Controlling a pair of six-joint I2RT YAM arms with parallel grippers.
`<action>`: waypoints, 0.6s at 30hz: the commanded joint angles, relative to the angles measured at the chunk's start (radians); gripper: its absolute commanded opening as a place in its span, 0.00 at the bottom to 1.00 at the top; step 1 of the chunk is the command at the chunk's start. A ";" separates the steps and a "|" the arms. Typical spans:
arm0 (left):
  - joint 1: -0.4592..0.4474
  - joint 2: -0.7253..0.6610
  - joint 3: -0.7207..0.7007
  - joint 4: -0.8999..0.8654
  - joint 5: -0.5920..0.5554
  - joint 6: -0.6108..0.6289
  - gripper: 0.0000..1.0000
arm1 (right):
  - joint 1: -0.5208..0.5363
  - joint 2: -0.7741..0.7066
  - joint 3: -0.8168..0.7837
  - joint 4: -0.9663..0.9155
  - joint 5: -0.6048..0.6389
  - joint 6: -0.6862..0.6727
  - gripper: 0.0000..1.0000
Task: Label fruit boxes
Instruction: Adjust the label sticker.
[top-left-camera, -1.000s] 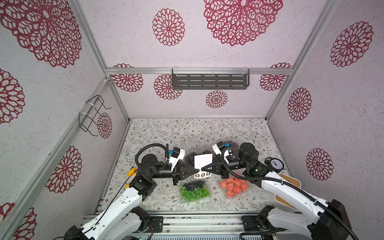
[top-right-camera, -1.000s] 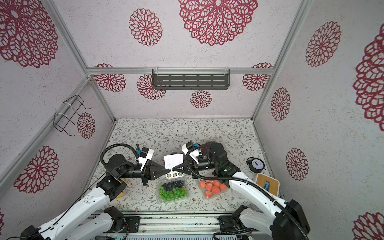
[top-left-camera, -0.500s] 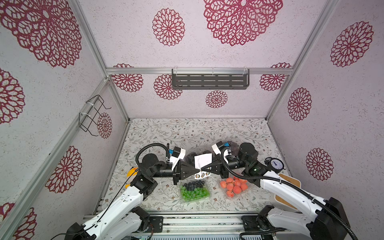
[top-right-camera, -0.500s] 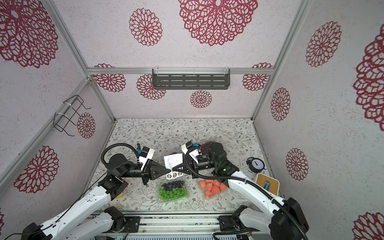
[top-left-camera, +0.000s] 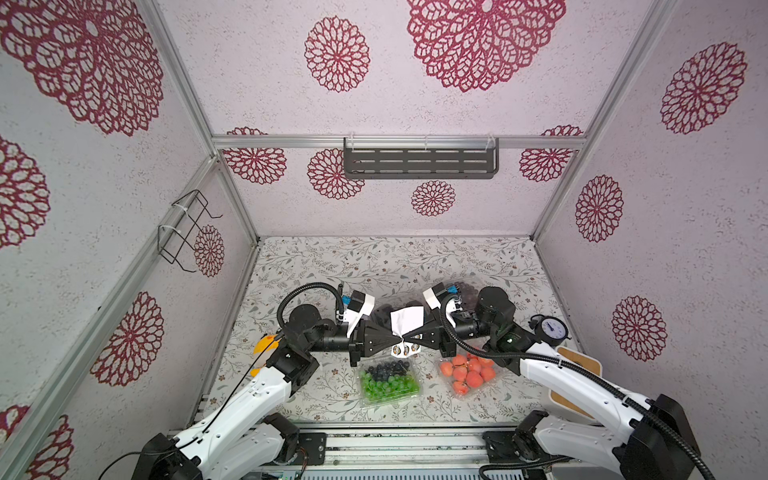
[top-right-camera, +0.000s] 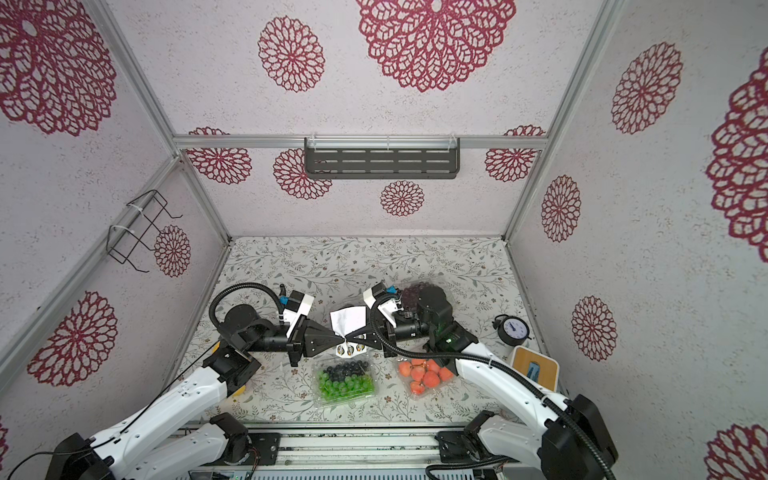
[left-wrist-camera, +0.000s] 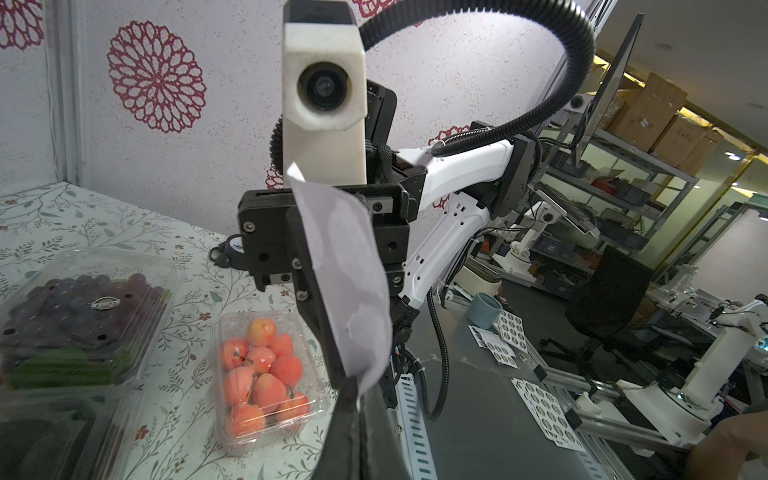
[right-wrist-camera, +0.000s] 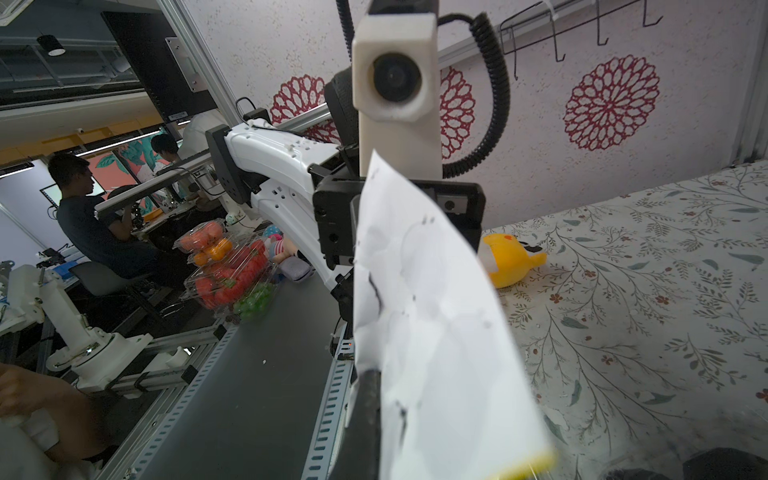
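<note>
Both grippers meet tip to tip above the table's front middle. My left gripper (top-left-camera: 392, 338) and right gripper (top-left-camera: 409, 338) are each shut on the white sticker sheet (top-left-camera: 406, 319), which stands up between them. A few round stickers hang below the pinch. The same sheet (left-wrist-camera: 349, 282) is a narrow strip in the middle of the left wrist view, and the sheet (right-wrist-camera: 428, 316) also stands in the middle of the right wrist view. The green-and-blue fruit box (top-left-camera: 388, 380) and the orange-red box (top-left-camera: 467, 374) lie in front. The dark purple box (top-left-camera: 467, 291) sits behind my right arm. The black box (top-left-camera: 380, 313) is mostly hidden behind the grippers.
A round timer (top-left-camera: 550, 328) and a wooden-topped board (top-left-camera: 579, 365) stand at the right edge. A yellow toy (top-left-camera: 264, 347) lies by my left arm. A grey shelf (top-left-camera: 419, 160) hangs on the back wall and a wire rack (top-left-camera: 187, 228) on the left wall.
</note>
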 joint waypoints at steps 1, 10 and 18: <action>-0.007 0.013 0.015 0.050 0.004 -0.015 0.00 | 0.004 -0.006 0.019 0.000 0.011 -0.032 0.00; -0.008 0.018 0.007 0.064 0.021 -0.019 0.00 | 0.003 -0.004 0.027 -0.060 0.052 -0.082 0.00; -0.008 0.010 0.001 0.068 0.029 -0.016 0.00 | 0.004 0.001 0.026 -0.066 0.065 -0.087 0.00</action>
